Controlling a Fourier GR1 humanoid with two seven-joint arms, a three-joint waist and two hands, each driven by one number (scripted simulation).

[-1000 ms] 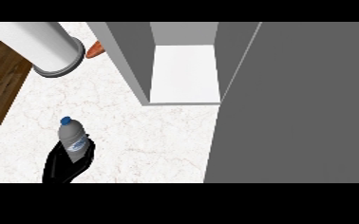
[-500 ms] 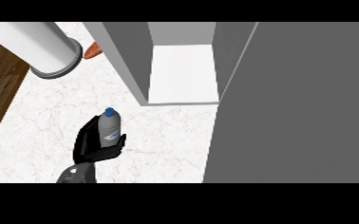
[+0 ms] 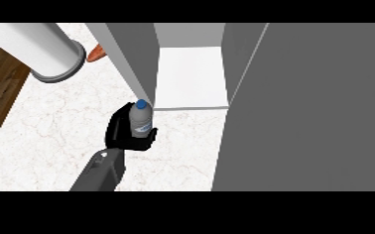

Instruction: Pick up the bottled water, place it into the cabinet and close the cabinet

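The bottled water is a clear bottle with a blue cap and a pale label. It stands upright in my left hand, whose black fingers curl round its lower part. Hand and bottle are just in front of the open cabinet, close to the lower corner of its grey left wall. The cabinet's white shelf floor is bare. Its grey door stands open on the right and fills that side of the view. My right hand does not show.
A big white cylinder with a grey end lies at the upper left. An orange object peeks out behind the cabinet wall. The marble counter ends at a brown wooden strip on the left.
My left hand has carried the bottle up and to the right, from the counter's lower left to the cabinet's front edge. More of the forearm now shows.
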